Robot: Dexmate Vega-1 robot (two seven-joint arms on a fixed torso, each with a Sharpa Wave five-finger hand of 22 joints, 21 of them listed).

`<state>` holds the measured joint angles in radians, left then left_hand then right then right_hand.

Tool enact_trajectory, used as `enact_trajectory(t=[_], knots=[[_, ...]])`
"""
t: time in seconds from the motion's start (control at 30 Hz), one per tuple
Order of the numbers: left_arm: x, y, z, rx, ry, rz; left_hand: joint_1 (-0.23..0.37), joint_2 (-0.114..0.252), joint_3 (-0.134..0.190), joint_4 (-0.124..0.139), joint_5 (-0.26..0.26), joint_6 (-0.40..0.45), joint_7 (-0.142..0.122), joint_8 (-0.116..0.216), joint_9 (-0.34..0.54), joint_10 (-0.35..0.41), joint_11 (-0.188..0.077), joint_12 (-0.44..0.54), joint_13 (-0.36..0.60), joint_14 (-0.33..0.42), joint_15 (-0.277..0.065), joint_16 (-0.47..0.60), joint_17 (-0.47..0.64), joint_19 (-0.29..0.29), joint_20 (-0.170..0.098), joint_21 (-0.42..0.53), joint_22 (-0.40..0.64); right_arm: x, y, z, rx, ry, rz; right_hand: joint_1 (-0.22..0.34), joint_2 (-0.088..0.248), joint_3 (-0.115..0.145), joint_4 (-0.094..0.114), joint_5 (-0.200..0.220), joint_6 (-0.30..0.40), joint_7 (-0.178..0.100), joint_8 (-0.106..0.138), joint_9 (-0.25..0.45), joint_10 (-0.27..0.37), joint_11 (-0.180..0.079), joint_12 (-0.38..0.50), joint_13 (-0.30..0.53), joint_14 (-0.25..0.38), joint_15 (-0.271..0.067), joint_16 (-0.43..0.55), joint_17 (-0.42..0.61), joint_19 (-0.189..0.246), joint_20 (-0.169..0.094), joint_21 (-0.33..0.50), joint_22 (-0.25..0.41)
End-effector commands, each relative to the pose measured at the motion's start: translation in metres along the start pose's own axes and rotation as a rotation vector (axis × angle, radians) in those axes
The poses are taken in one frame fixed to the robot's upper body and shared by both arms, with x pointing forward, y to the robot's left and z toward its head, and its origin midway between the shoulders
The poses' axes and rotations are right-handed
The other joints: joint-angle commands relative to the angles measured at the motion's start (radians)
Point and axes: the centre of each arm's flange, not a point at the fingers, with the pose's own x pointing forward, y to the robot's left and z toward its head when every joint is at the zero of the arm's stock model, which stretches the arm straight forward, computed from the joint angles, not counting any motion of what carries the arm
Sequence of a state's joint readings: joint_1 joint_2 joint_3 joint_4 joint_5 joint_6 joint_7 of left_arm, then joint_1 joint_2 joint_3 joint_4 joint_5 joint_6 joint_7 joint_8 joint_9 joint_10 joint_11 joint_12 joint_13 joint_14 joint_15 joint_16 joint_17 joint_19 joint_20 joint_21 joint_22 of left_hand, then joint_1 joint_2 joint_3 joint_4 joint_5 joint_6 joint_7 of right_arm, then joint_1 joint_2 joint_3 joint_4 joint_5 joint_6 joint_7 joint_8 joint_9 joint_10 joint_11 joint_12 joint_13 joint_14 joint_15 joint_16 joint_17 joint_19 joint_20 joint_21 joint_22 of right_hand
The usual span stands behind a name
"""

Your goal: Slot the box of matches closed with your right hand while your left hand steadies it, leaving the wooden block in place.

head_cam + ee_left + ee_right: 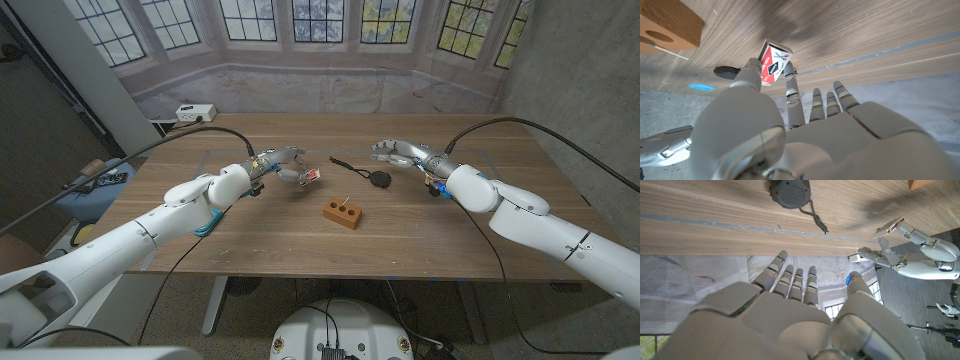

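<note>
Nearest the robot on the wooden table (250,245), a small orange-brown wooden block (343,213) with holes in its top is seen, a single matchstick standing in one of them; it lies between the two arms and is touched by neither hand. It is to be left where it stands, so any reach across it is judged a risk.

Just beyond it and toward the robot's left, the small red-and-white cardboard box of matches (772,64) is held off the table surface, pinched between the thumb and a finger of the left hand (283,163), the remaining fingers being spread. The box is tilted, and its pale inner tray appears to stand out at one end. It is judged to be very light, thin-walled and easily crushed, with a smooth printed sleeve that could slip; a hold on the sleeve's narrow sides is thought best, leaving the tray end free to be pushed in.

Farther across, the right hand (396,152) hovers above the table with its fingers apart and nothing in them, well apart from the box. Near it lies a flat round black disc with a short cord (789,191).
</note>
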<state>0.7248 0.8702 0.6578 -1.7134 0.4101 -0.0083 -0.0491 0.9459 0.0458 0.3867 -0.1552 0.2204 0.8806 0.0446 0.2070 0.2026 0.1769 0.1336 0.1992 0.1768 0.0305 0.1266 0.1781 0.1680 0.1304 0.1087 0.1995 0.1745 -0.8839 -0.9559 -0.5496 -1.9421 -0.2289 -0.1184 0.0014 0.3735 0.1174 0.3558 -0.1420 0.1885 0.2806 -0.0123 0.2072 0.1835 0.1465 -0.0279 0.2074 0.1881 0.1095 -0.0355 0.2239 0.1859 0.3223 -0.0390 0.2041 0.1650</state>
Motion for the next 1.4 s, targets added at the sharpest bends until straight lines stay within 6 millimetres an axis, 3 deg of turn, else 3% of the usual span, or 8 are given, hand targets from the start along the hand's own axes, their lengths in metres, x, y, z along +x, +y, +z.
enact_trajectory(t=[0.03,0.33,0.77,1.07,1.4], knots=[[-0.002,-0.002,-0.001,-0.011,-0.066,0.016,0.005,0.004,-0.002,0.0,0.0,0.003,-0.01,0.0,0.005,0.003,-0.01,-0.001,0.0,-0.003,-0.007,0.001,0.0,0.002,-0.012,0.001,0.002,-0.002,0.002,0.004,-0.08,-0.024,0.013,0.054,-0.004,0.014,-0.031,-0.003,0.03,-0.011,0.009,0.004,0.026,-0.005,0.005,0.003,0.02,-0.022,-0.002,0.0,0.026,-0.006,0.002,0.003],[-0.002,0.0,0.002,-0.023,-0.111,0.043,0.005,0.005,-0.002,0.0,-0.002,0.004,-0.012,0.0,0.005,0.002,-0.014,-0.002,0.001,-0.003,-0.01,0.0,0.0,0.004,-0.014,0.001,0.002,-0.001,0.003,0.014,-0.176,-0.066,0.011,0.141,-0.025,0.035,-0.048,-0.007,0.089,-0.013,0.023,0.007,0.06,-0.012,0.007,0.004,0.055,-0.03,-0.002,-0.002,0.062,-0.002,0.003,0.003],[-0.006,0.0,-0.001,-0.034,-0.127,0.075,0.006,0.008,-0.002,0.0,-0.004,0.003,-0.013,-0.001,0.006,0.003,-0.018,-0.002,0.001,-0.001,-0.014,0.0,0.0,0.006,-0.021,0.001,0.002,0.004,0.005,0.029,-0.259,-0.115,0.002,0.234,-0.058,0.048,-0.047,-0.009,0.153,-0.014,0.036,0.011,0.104,-0.017,0.011,0.006,0.097,-0.04,0.0,-0.001,0.101,-0.012,0.004,0.004],[-0.01,0.001,-0.004,-0.055,-0.146,0.105,0.006,0.01,-0.002,0.0,-0.005,0.007,-0.017,0.001,0.006,0.008,-0.018,-0.001,0.001,0.004,-0.018,0.001,0.0,0.01,-0.021,0.002,0.002,0.007,0.007,0.041,-0.336,-0.142,0.012,0.258,-0.067,0.049,-0.045,-0.01,0.169,-0.014,0.038,0.012,0.115,-0.017,0.012,0.006,0.113,-0.043,0.002,-0.001,0.117,-0.013,0.005,0.004],[-0.013,-0.001,-0.01,-0.089,-0.196,0.113,0.008,0.012,-0.001,-0.001,-0.007,0.013,-0.022,0.002,0.007,0.013,-0.024,0.001,0.001,0.008,-0.023,0.002,0.0,0.013,-0.026,0.003,0.003,0.009,0.01,0.051,-0.406,-0.197,-0.022,0.304,-0.086,0.046,-0.039,-0.01,0.237,-0.012,0.052,0.014,0.16,-0.023,0.018,0.007,0.15,-0.065,0.009,0.002,0.148,-0.017,0.007,0.005]])
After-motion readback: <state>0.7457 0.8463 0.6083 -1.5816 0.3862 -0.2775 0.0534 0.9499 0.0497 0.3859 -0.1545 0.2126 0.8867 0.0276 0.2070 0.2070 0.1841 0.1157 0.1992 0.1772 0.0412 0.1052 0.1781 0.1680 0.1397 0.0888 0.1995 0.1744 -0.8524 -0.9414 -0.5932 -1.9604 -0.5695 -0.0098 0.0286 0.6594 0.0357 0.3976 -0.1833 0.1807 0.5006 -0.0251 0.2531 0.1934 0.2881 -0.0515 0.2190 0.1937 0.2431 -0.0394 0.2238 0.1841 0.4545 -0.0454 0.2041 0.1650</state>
